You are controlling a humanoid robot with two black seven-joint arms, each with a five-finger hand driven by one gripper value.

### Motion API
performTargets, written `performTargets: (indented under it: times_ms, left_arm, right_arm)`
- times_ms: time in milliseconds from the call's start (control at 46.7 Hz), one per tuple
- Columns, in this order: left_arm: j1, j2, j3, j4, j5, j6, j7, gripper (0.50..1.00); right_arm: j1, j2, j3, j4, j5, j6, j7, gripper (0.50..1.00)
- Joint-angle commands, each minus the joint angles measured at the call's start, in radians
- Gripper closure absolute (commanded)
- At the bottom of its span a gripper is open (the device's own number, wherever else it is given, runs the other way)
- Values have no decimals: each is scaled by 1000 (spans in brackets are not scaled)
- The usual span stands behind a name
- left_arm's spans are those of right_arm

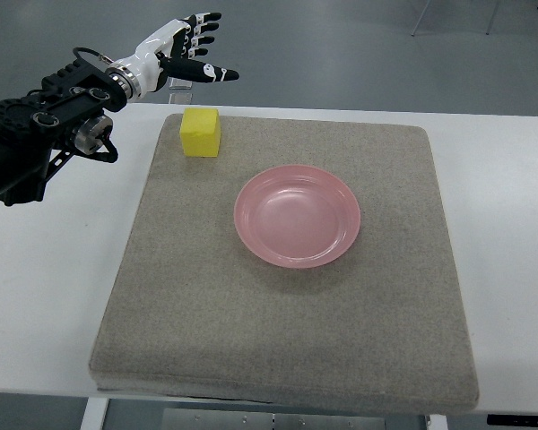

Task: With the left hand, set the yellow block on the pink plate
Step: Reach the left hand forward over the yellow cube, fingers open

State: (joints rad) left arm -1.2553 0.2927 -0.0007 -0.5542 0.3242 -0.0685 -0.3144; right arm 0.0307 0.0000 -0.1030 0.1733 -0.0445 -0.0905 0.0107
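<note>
The yellow block (200, 133) sits at the far left corner of a grey mat (287, 340), well apart from any hand and not on the plate. Largest of all is the white bench (36, 296), which carries everything and runs out of view on the left and right. On it lies the grey mat, a felt-like square that covers most of the bench top, with its near edge hanging just over the bench's near edge. The pink plate (297, 216) rests near the middle of the mat, to the right of and nearer than the block, with bare mat between the 2. The plate holds nothing. The left arm (45, 125) enters from the left edge, black and jointed, and reaches toward the far side. Its left hand (184, 49) hangs above the far edge of the bench, farther away than the block and slightly left of it, not touching it. The fingers (203, 27) are spread and stretched out to the right, holding nothing, with the thumb (211, 73) apart below them.
</note>
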Motion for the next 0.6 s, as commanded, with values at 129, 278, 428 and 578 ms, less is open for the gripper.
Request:
performTargets:
  times_ms: [129,278,428,578]
  left_arm:
    - [-4,12,10,-1,240,-1,-2,538]
    - [-18,45,10,-7,404,-10,-3,542]
    - [-24,55,21,-6,559,-24,-14,557]
    - [-23,69,56,-3,662,-25,-22,559]
  right_arm:
    - [0,0,-1,0,0,0,0,576]
    - [0,0,0,0,0,0,0,576]
    - [0,0,0,0,0,0,0,576]
    - [0,0,0,0,0,0,0,576]
